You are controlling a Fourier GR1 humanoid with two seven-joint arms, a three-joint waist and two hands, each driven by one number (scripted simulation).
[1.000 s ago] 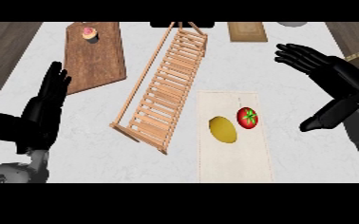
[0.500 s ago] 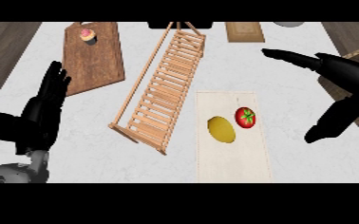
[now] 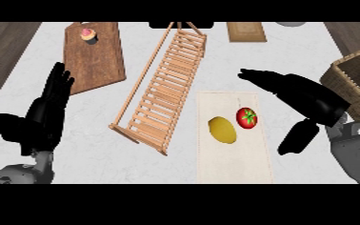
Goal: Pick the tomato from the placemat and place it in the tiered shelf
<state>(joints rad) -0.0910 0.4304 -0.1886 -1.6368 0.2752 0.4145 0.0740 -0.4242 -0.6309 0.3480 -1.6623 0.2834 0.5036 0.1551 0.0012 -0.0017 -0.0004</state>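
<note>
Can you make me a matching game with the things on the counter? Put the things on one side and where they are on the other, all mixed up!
Things:
1. tomato
2. cupcake
3. lemon
4. wicker basket

Places:
A. on the dark wooden board at the far left
B. on the placemat, on the side nearer the right robot hand
C. at the counter's right edge
D. on the placemat, on the side nearer the tiered shelf

Right pairs: 1-B, 2-A, 3-D, 4-C
</note>
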